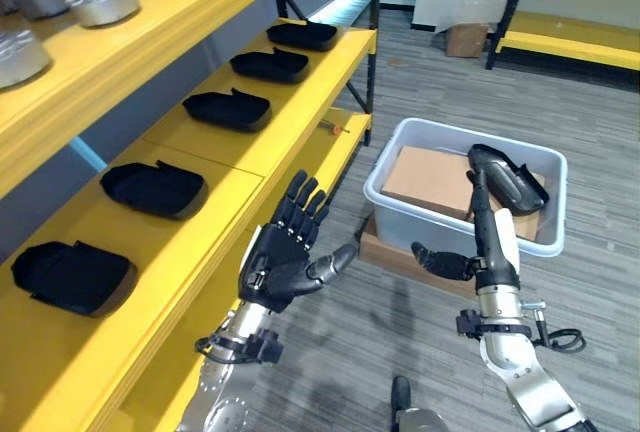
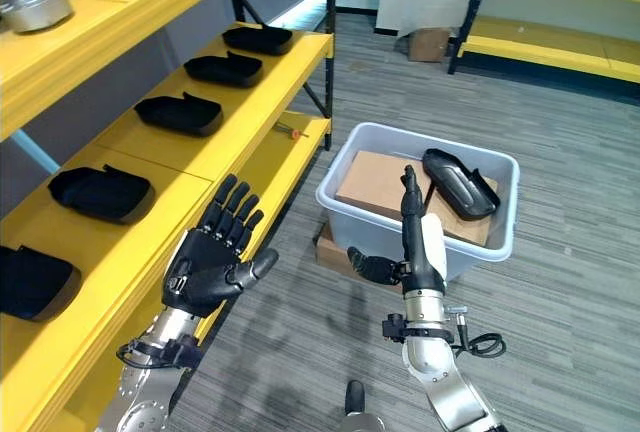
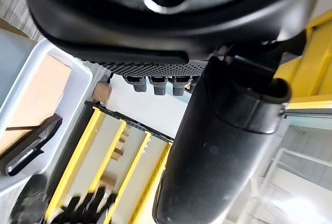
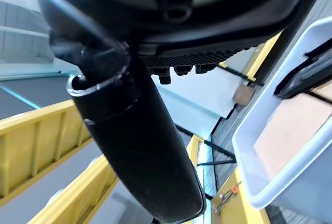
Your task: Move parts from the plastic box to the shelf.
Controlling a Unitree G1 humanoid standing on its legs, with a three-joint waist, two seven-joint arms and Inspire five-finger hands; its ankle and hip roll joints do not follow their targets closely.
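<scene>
One black part (image 1: 508,178) left in the box (image 1: 400,142), lying atop cardboard (image 1: 430,180), long axis slanting away; right hand (image 1: 492,237), fingers straight and empty, sits just before it, nearer than the splayed, empty left hand (image 1: 285,252) by the shelf (image 1: 230,177)

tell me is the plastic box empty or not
Not empty: the plastic box holds one black part, lying on cardboard.

You've got no readable text, labels, numbers or signs in any view. The box (image 1: 448,148), the cardboard (image 1: 430,180) in it, the black part (image 1: 508,178) and the shelf (image 1: 250,147) carry nothing legible.
</scene>
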